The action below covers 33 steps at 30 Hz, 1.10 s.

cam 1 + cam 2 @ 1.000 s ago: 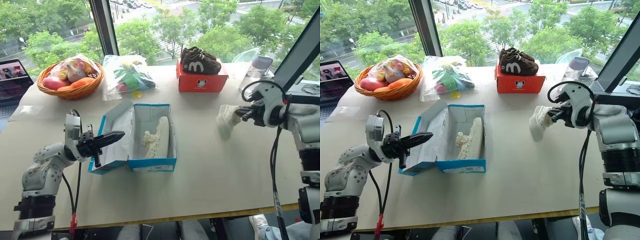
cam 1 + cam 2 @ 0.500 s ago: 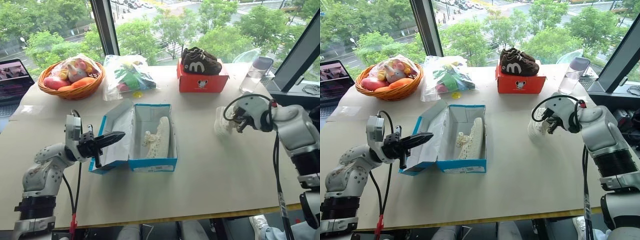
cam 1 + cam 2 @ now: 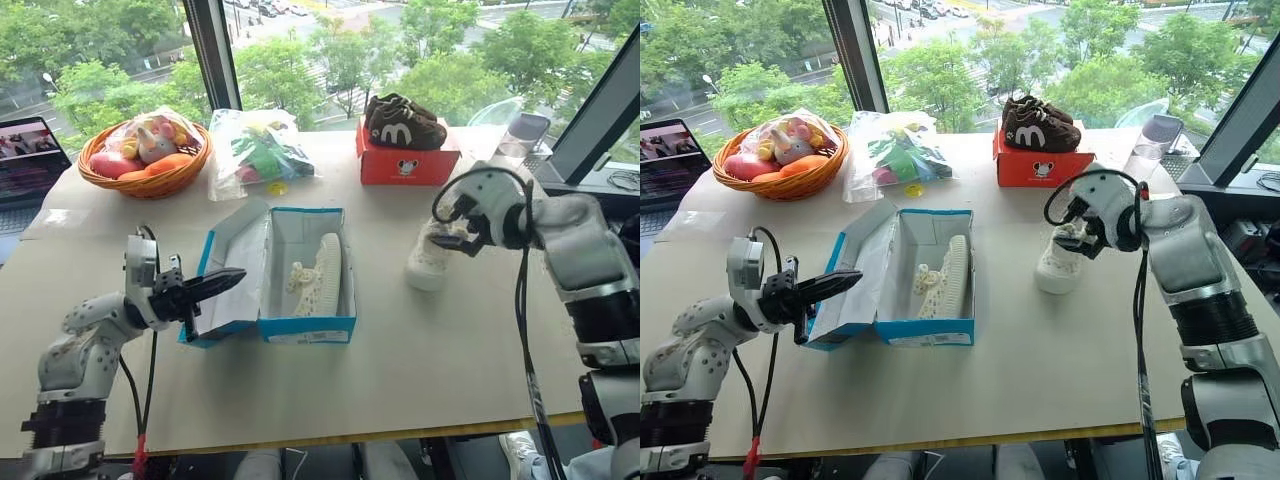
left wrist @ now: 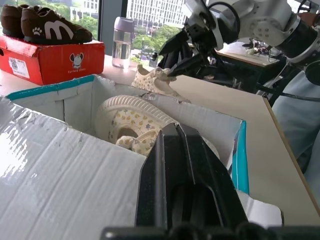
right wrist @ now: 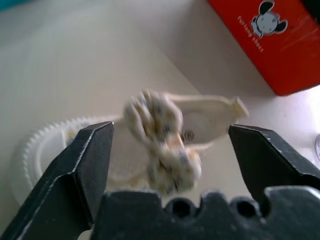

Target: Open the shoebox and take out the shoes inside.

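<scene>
Beige tabletop (image 3: 420, 360) by a big window with trees outside, that's our work surface. On it, left of centre, sits the bright blue rectangular cardboard shoebox (image 3: 305, 325), white inside, hinged lid (image 3: 232, 265) swung open to our left side. One cream-white knit-look sneaker (image 3: 320, 272) with a pale ribbed sole lies on its side inside the box. Its mate, the second cream-white sneaker (image 3: 428, 258), is out on the table well to the right of the box, sole down. Our right gripper (image 3: 452, 228) hangs right over that second sneaker with fingers spread wide; in the right wrist view the shoe's bow sits between the two black fingers (image 5: 92, 160) with a clear gap each side, so nothing is gripped. Our left gripper (image 3: 225, 282) has its fingers pressed together, empty, tip at the inner face of the open lid; we cannot tell if it touches. Behind the box: a clear plastic bag of colourful toys (image 3: 258, 150), a woven basket of plush toys (image 3: 143, 150) further left, and an open laptop (image 3: 25, 165) at the far left edge. Behind the second sneaker: a smaller red box (image 3: 405, 162) with a pair of dark brown shoes with a white "M" mark (image 3: 403, 122) on top, and a clear water bottle (image 3: 516, 140) right of it.
</scene>
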Tool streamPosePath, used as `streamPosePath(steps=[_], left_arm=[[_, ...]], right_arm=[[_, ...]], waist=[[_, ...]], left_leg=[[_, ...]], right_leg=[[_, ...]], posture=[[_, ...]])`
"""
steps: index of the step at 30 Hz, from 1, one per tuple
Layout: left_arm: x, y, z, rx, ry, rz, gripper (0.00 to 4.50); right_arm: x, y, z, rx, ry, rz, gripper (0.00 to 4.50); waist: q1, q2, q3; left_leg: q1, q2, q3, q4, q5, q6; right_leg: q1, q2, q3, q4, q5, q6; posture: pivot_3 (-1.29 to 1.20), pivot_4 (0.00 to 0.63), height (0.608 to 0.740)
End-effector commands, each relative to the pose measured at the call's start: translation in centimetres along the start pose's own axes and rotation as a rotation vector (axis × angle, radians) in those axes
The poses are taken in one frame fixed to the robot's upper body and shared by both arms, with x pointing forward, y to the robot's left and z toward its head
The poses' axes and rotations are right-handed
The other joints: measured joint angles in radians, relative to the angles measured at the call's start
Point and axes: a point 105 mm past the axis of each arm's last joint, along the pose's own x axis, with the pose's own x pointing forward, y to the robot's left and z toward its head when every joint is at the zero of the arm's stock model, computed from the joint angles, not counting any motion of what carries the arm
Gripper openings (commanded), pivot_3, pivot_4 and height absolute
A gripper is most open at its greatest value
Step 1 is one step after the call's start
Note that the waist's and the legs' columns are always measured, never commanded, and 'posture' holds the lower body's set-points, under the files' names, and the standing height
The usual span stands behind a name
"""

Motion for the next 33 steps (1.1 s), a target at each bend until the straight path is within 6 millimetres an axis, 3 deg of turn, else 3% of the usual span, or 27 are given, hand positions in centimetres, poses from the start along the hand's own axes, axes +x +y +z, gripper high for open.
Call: streamPosePath(steps=[1, 4, 7, 12, 17, 23, 28, 33], left_arm=[[-0.5, -0.2, 1.3, 0.041, -0.026, 0.003, 0.00], [-0.5, -0.1, 1.3, 0.039, -0.022, 0.005, 0.00], [-0.5, 0.0, 1.2, 0.036, -0.021, 0.007, 0.00], [-0.6, -0.1, 0.9, 0.028, -0.016, 0.001, 0.00], [-0.5, -0.2, 0.6, 0.024, -0.015, -0.006, 0.00], [-0.3, -0.4, 0.6, 0.027, -0.022, -0.006, 0.00], [-0.3, -0.3, 0.6, 0.031, -0.021, -0.004, 0.00], [-0.2, -0.2, 0.8, 0.040, -0.015, -0.006, 0.00]], right_arm=[[-1.0, 3.2, 6.2, -0.041, -0.191, 0.160, 4.25], [0.4, 8.1, 9.3, -0.030, -0.262, 0.349, 4.38], [1.4, 11.7, 11.0, -0.027, -0.279, 0.477, 4.38], [3.2, 15.6, 12.9, -0.047, -0.248, 0.594, 4.38], [5.9, 16.5, 11.6, -0.071, -0.152, 0.575, 4.38], [9.5, 16.9, 7.4, -0.068, -0.003, 0.551, 4.38], [10.8, 17.9, 4.6, -0.061, 0.080, 0.573, 4.38], [10.9, 18.9, 3.9, -0.036, 0.108, 0.615, 4.38]], waist=[[-0.005, 0.000, 0.000], [-0.015, 0.000, 0.000], [-0.012, 0.000, 0.000], [0.000, 0.000, 0.000], [0.006, 0.000, 0.000], [0.004, 0.000, 0.000], [0.002, 0.000, 0.000], [-0.003, 0.000, 0.000]], left_leg=[[0.000, 0.000, 0.000, 0.000, 0.000, 0.000], [0.001, 0.001, 0.000, 0.000, 0.000, 0.000], [0.001, 0.001, 0.000, 0.000, 0.000, 0.000], [0.000, 0.000, 0.000, 0.000, 0.000, 0.000], [0.001, 0.000, 0.000, 0.000, 0.000, 0.000], [0.001, 0.000, 0.000, 0.000, 0.000, 0.000], [0.001, 0.000, 0.000, 0.000, 0.000, 0.000], [0.001, 0.000, 0.000, 0.000, 0.000, 0.000]], right_leg=[[0.000, 0.000, 0.000, 0.000, 0.000, 0.000], [0.000, 0.001, 0.000, 0.001, 0.000, 0.000], [0.000, 0.001, 0.001, 0.001, 0.000, 0.000], [-0.001, 0.000, 0.000, 0.001, 0.002, -0.003], [0.000, 0.001, 0.000, 0.001, 0.003, -0.005], [-0.001, 0.001, 0.000, 0.001, 0.003, -0.005], [-0.001, 0.001, 0.000, 0.001, 0.004, -0.006], [-0.001, 0.001, 0.000, 0.001, 0.003, -0.005]], posture=[[0.00, 0.150, 0.740], [0.00, 0.150, 0.740], [0.00, 0.150, 0.740], [0.00, 0.150, 0.740], [0.00, 0.150, 0.740], [0.00, 0.150, 0.740], [0.00, 0.150, 0.740], [0.00, 0.150, 0.740]])
